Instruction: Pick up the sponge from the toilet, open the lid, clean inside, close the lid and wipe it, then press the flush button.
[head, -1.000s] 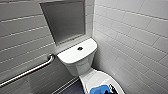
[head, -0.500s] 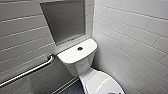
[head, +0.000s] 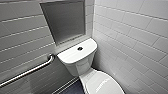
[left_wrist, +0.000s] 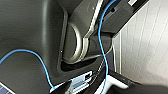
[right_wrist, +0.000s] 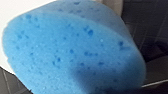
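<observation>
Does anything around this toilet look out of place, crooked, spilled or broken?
Nothing stands out. The white glossy ceramic toilet looks intact, its white oval plastic lid lies closed, the small round dark flush button sits in the middle of the tank top, and the bright blue soft sponge looks whole. No spill shows.

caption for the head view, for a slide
White toilet in a tiled corner, lid closed, flush button on the tank, grab bar on the left wall.
</observation>
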